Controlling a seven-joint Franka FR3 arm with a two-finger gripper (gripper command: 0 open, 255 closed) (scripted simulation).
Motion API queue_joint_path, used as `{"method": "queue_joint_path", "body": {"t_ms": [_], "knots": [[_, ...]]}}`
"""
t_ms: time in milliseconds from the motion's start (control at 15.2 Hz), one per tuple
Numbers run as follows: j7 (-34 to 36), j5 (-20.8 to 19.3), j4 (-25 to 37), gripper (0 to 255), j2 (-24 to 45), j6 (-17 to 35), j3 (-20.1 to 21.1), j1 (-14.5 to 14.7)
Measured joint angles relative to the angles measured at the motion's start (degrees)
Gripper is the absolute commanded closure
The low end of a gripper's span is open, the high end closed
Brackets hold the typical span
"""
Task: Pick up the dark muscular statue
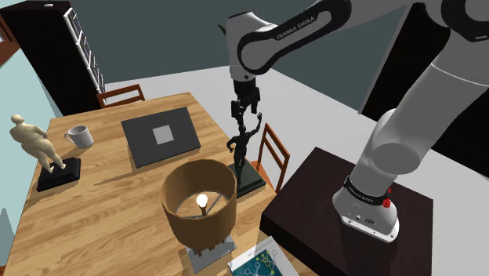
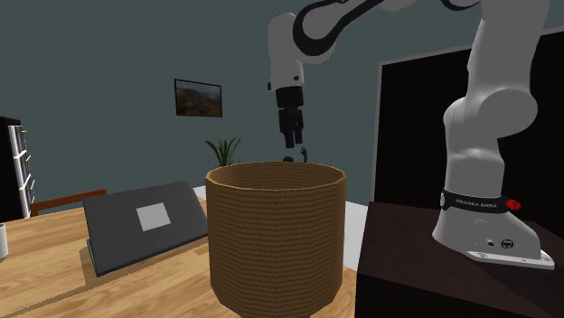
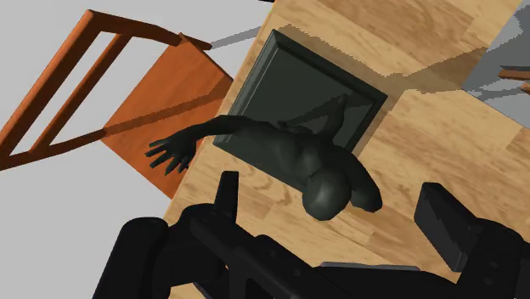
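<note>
Directly beneath the wide-spread fingers (image 3: pixel 228 194), untouched: statue (image 3: pixel 293 153), upright on the worktop (image 3: pixel 425 136), long axis along the approach, head midway between them.

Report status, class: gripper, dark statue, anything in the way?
Gripper open above the dark statue, not touching. Statue upright on its base at the table edge. Its raised arm reaches up beside the gripper; lamp close by.
</note>
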Motion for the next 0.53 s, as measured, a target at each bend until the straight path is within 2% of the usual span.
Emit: {"method": "queue_joint_path", "body": {"t_ms": [198,528], "knots": [[0.42,-1.28,1.66,0,3.68,2.34,0.59,0.27],[1.01,-1.98,0.02,0,6.18,6.48,0.73,0.28]]}}
